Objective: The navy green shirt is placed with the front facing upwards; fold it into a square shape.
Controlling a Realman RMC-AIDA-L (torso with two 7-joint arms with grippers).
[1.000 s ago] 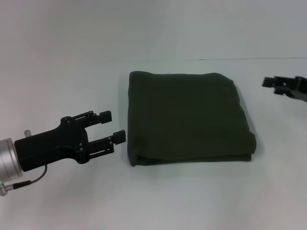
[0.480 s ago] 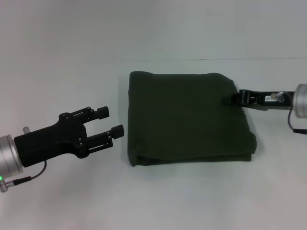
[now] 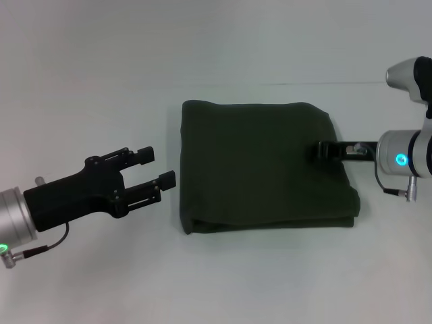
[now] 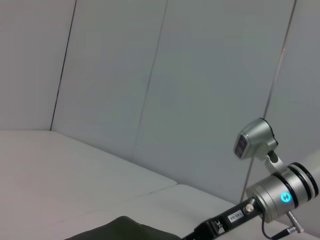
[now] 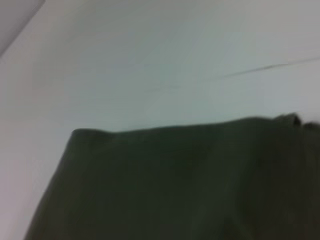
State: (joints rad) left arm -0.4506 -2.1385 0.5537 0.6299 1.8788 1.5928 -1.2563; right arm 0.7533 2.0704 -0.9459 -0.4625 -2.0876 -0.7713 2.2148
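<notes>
In the head view the right gripper point(image 3: 322, 149) has come in from 3 o'clock onto the right edge of the navy green shirt point(image 3: 263, 165); I cannot tell its fingers. The shirt lies folded square at the centre of the white table point(image 3: 101, 88). The left gripper point(image 3: 156, 167), spread, hovers at 9 o'clock.

Left wrist view: grey wall panels point(image 4: 150, 75).

Right wrist view: only shirt and table
</notes>
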